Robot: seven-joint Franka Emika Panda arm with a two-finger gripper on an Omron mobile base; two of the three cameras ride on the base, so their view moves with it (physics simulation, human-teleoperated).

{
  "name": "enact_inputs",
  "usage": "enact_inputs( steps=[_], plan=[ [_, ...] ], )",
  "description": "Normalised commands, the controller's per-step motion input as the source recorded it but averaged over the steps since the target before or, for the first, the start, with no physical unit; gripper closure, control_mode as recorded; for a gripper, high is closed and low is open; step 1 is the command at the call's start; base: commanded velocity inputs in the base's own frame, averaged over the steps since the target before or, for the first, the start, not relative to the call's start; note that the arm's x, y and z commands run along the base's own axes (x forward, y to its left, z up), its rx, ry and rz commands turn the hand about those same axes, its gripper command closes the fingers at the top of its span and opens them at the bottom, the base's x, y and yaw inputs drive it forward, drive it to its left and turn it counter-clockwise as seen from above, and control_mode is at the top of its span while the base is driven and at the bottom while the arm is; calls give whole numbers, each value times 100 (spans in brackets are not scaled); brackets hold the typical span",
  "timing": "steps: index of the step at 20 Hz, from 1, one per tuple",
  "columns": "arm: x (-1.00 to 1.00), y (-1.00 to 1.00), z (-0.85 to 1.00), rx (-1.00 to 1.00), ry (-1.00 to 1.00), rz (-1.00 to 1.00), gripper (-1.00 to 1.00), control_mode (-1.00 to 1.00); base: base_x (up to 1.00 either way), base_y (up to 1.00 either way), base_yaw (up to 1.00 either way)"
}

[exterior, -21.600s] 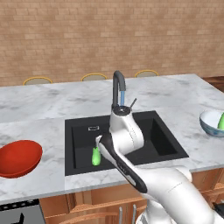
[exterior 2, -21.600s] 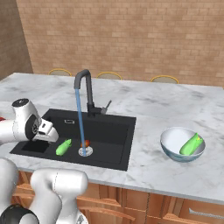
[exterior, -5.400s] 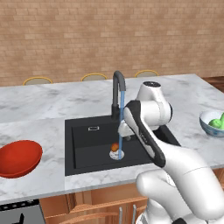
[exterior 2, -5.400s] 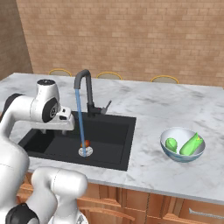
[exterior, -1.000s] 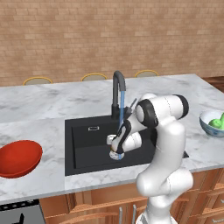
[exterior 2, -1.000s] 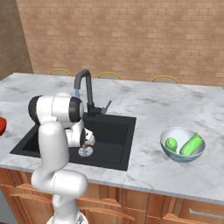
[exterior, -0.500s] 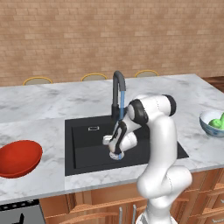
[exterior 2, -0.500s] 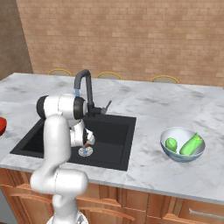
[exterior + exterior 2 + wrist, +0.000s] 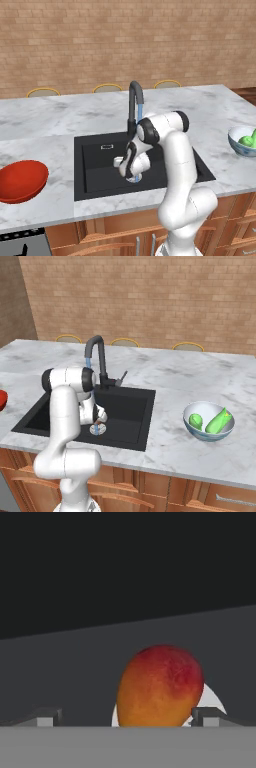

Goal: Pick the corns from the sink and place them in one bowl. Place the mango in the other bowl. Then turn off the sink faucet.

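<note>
**Open hand low in the sink, mango between its fingertips**

At the counter's left edge, in the left base view, sits the red bowl (image 9: 21, 181), wide, shallow and glossy, its left side cut off by the picture's border. The counter (image 9: 45, 130) is white-grey marble with soft veining.

In the middle lies the sink (image 9: 100, 160), a black rectangular basin with matt walls. The arm bends down into it, and the hand (image 9: 131, 169) is low over the basin floor, much of it hidden behind the arm's own white wrist. The faucet (image 9: 134, 107), a dark grey gooseneck, stands at the sink's back edge; a thin blue stream of water (image 9: 139, 111) falls from its spout. In the right base view the thin lever handle (image 9: 121, 378) sticks out at the faucet's side, and the round silver drain (image 9: 97, 429) shows beside the arm.

In the hand view the mango (image 9: 160, 687) lies on the drain, smooth, oval, red at the top fading to orange-yellow; its lower part is cut off. The two fingertips (image 9: 209, 716) stand wide apart, one at each side of the fruit, holding nothing; whether the right one touches it cannot be told.

Near the counter's right edge sits the pale bowl (image 9: 208, 421), round, white with a blue tint, holding two green corns (image 9: 219, 421); one shows little more than a rounded end.
</note>
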Motion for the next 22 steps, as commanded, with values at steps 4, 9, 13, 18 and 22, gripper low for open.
enact_inputs(
  steps=[4,9,13,18,22],
  plan=[
    [13,-9,-18,0,1,-1,-100,-100,0,0,0],
    [11,-22,-17,0,0,-1,-100,-100,0,0,0],
    [1,-47,-12,0,5,-4,-100,-100,0,0,0],
    [-12,-39,-9,0,19,-8,100,-100,0,0,0],
    [0,-1,-12,0,16,-3,100,-100,0,0,0]
  ],
)
